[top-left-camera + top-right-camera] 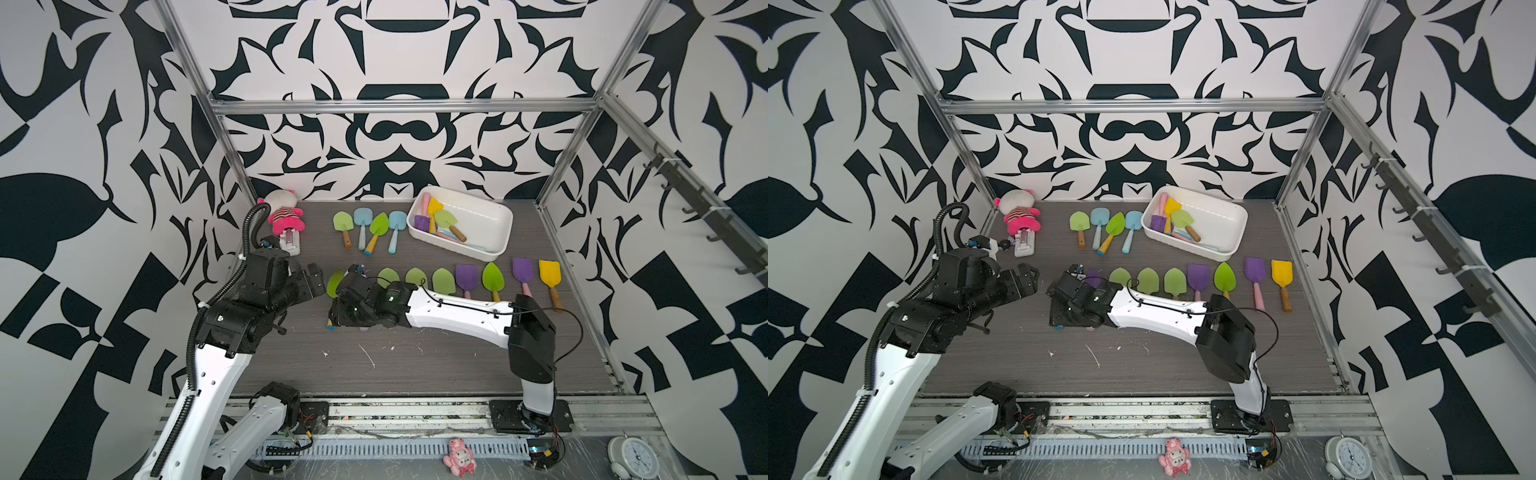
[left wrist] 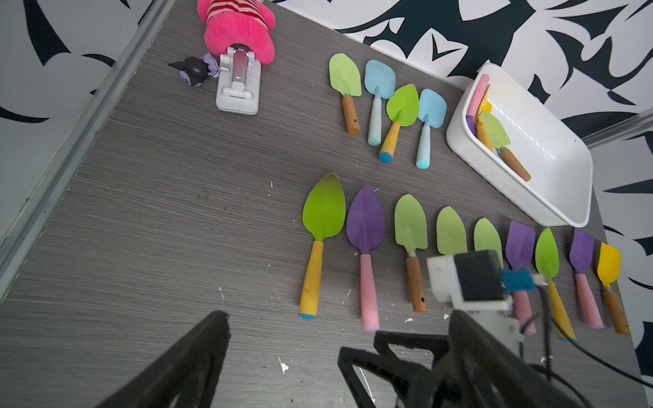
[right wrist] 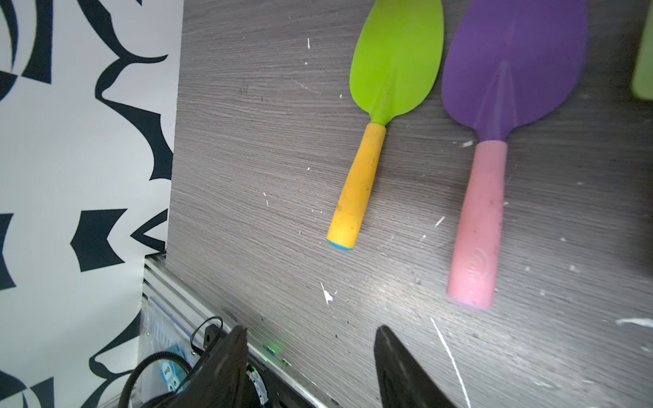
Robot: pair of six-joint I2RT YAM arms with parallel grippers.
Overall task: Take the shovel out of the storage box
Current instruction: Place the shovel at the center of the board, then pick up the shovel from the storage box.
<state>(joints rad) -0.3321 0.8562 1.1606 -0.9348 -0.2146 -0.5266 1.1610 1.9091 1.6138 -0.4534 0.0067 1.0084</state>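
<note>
White box (image 1: 484, 226) sits at 1 o'clock on the tabletop (image 1: 415, 365), several shovels (image 1: 446, 218) inside, so the job looks unfinished. At its 7 o'clock, the purple shovel (image 3: 493, 152) lies free, aligned with the row (image 1: 492, 276). Near that shovel's handle the right fingers (image 3: 399, 367) stand apart, empty, while the left fingers (image 2: 183, 364) gape idle.

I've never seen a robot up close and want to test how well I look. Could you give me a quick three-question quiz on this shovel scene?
1. True or false: the storage box is empty.
2. In the right wrist view, what colour is the handle of the purple shovel? A pink, B yellow, C blue.
3. Fill the gap: the right tool holds ____.

Key: 1 false; 2 A; 3 nothing.
</note>
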